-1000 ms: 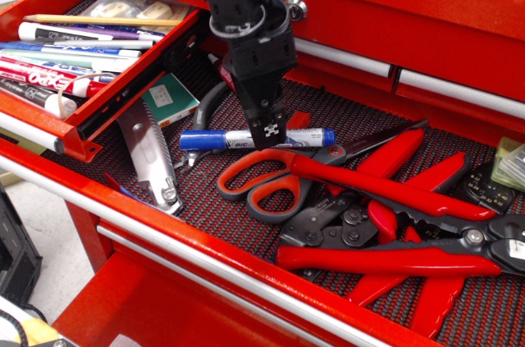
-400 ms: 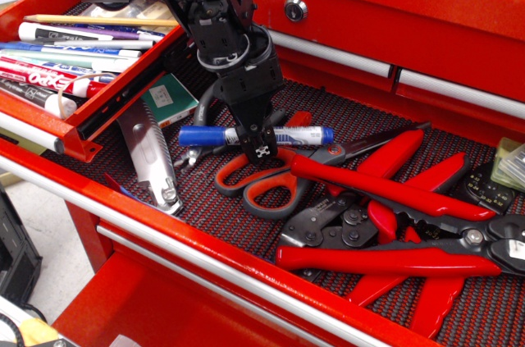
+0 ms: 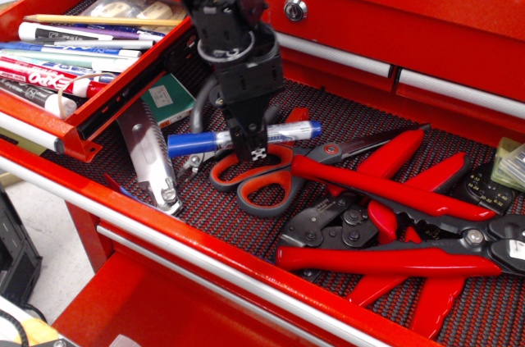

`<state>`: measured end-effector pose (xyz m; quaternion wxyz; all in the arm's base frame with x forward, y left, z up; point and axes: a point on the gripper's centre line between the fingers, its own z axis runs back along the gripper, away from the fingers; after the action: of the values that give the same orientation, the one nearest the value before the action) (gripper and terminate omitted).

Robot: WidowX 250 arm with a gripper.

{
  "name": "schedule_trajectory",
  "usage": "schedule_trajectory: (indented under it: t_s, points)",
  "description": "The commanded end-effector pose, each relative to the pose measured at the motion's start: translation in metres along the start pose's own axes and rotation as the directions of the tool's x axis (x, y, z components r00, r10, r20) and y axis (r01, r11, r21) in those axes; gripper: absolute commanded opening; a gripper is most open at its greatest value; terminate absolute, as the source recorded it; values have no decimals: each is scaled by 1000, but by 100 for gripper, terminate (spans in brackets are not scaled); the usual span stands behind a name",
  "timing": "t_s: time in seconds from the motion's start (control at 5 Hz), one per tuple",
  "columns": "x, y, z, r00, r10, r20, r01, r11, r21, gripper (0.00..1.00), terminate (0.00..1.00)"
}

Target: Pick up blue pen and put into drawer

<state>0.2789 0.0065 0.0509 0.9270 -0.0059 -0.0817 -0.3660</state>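
Note:
The blue pen (image 3: 195, 142), white barrel with blue cap and blue end, lies crosswise in my gripper (image 3: 252, 148) over the wide drawer's mesh liner, cap pointing left. My gripper comes down from above and is shut on the pen's middle. The pen sits just above the red scissors' handles (image 3: 264, 181). The narrow red drawer (image 3: 123, 89) stands open at the upper left, up and to the left of the gripper. Its silver handle bar (image 3: 25, 132) runs along its front.
The narrow drawer holds several Expo markers (image 3: 49, 76) and a yellow pencil (image 3: 98, 20). On the mesh liner lie a utility knife (image 3: 152, 158), a green pad (image 3: 168, 99), red crimpers (image 3: 394, 257) and pliers (image 3: 385, 191). A lock (image 3: 295, 9) sits on the cabinet front behind.
My gripper has closed on the blue pen and shifted it left and slightly up. The scissors' handles have slid a little to the left.

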Motion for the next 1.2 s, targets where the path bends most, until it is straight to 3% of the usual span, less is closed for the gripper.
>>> schedule_trajectory:
  t_s: [0.0,0.2,0.6,0.8,1.0]
  points:
    - [14,4,45,1000,26,-4,-25,996,84,0,0]
    - [7,13,69,998,39,-44,-33,992,123,0,0]
    - [-29,86,112,999,-17,-50,25,986,162,0,0]
    - [-53,103,140,999,41,-31,-33,978,204,100,0]
    - [-70,103,133,991,133,33,-137,979,153,100,0]
